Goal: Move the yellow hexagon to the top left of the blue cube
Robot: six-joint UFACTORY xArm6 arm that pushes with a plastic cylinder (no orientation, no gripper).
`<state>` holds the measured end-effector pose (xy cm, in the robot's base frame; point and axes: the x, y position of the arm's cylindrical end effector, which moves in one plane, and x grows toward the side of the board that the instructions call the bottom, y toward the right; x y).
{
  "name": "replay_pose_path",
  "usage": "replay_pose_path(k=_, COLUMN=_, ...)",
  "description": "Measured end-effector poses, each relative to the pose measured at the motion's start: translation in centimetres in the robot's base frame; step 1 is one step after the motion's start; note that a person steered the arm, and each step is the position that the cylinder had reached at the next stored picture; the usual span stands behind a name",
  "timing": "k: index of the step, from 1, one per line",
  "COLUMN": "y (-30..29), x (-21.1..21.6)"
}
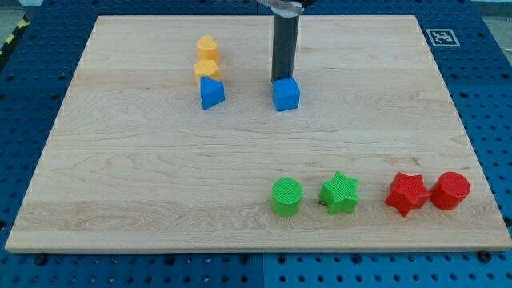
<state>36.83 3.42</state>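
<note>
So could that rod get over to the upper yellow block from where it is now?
Probably yes. My tip sits behind the blue cube, and bare board lies between it and the yellow hexagon toward the view's left.

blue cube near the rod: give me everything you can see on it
The blue cube is a small solid-blue block with a finely ridged, matte, plastic-looking surface. It sits flat on the light wooden board, roughly square-on so one side face is toward the view's bottom, with its top face and that side face clearly visible. It lies in the board's upper middle, to the view's right of the blue wedge-like block. My tip meets it from behind, at its top edge; actual contact looks likely but cannot be confirmed.
</note>
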Motion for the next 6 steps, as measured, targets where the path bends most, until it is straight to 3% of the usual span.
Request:
replay_pose_path(k=1, y=0.6, x=2.8)
replay_pose_path(k=3, y=3.6, x=1.3)
replay_pose_path(k=5, y=-2.7, x=0.8)
replay_pose_path(k=6, y=-2.9, x=1.0)
